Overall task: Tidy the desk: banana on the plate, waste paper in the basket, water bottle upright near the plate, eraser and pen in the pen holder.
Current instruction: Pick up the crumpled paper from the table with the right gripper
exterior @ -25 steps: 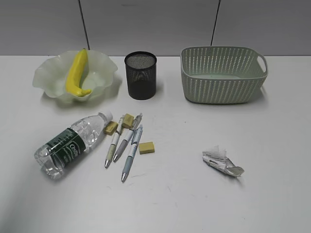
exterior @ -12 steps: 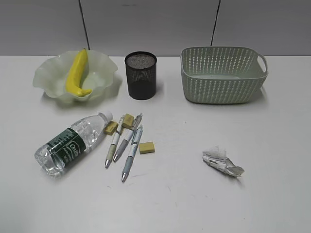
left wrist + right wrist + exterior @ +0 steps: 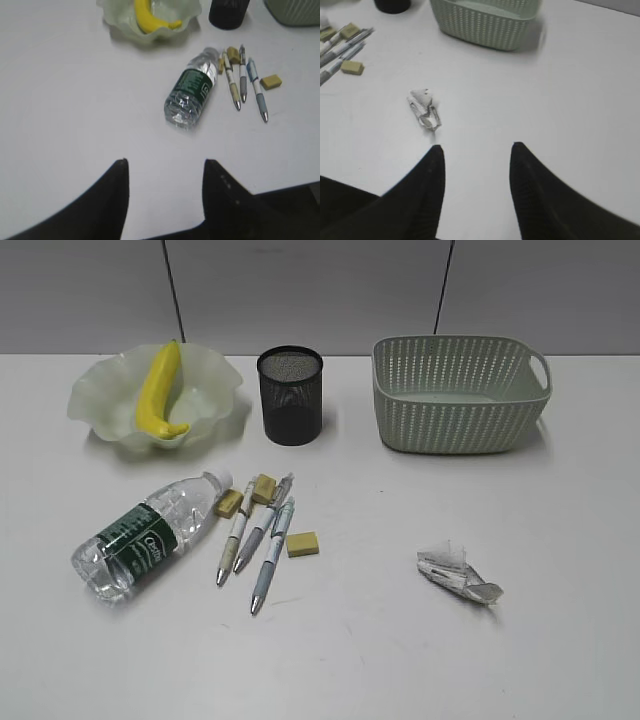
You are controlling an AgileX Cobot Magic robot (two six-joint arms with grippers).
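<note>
The banana (image 3: 160, 390) lies in the pale green plate (image 3: 215, 375) at the back left. The water bottle (image 3: 145, 535) lies on its side on the desk (image 3: 380, 640), cap toward three pens (image 3: 272, 550) and three tan erasers, one of them an eraser (image 3: 302, 544) lying apart. Behind them stands the black mesh pen holder (image 3: 290, 395). The waste paper (image 3: 458, 573) lies in front of the basket (image 3: 455, 395). My left gripper (image 3: 165, 162) hovers open and empty, short of the bottle (image 3: 192, 92). My right gripper (image 3: 476, 147) is open and empty, near the waste paper (image 3: 425, 110).
Neither arm shows in the exterior view. A grey panelled wall runs behind the desk's far edge. The desk's near edge shows at the bottom right of the left wrist view.
</note>
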